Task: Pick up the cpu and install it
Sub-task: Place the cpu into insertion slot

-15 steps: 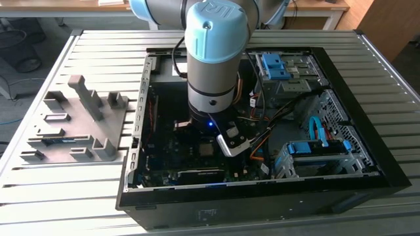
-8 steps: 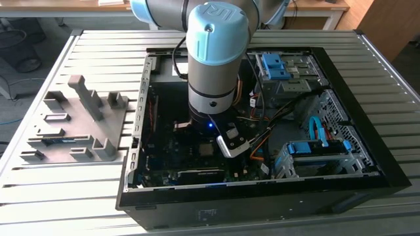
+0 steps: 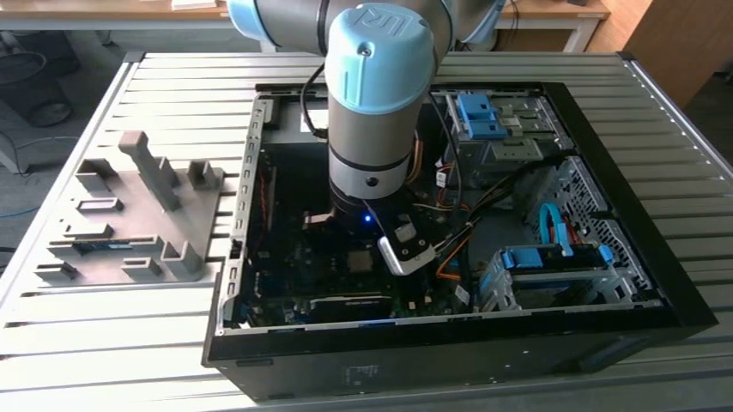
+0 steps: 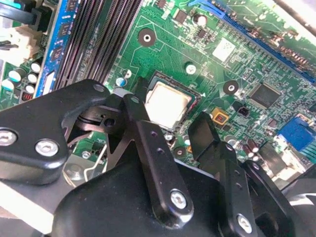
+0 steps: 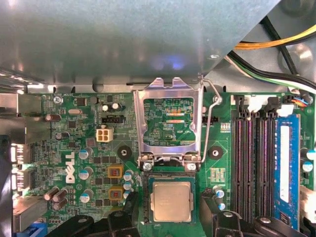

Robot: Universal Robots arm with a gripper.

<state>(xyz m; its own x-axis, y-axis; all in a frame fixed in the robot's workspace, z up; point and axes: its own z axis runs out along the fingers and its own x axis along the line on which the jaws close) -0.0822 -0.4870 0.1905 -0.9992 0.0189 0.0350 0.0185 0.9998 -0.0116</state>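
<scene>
The cpu lies flat in its socket, about the middle of the motherboard, between the memory slots and the board's edge with the rear connectors. Its metal lid faces up and its sides seem level with the socket frame, so I judge it is already seated and not only laid on top.

The pincer hangs directly over it, partly open and holding nothing. In the second wrist view one finger stands on one side of the socket and the other finger on the opposite side, with the cpu in the gap between them. Whether the tips touch the socket frame I cannot tell. This straddling position fits a release straight down, so that the chip is not dragged sideways over the contacts.

The load plate is folded up and away from the socket, and its wire lever is raised beside it. This is why the cpu is reachable from above. The locking is not yet done.

In the exterior view, the computer case lies open on the slatted bench, and a grey parts holder stands near the bench edge at the exterior view's left.
</scene>
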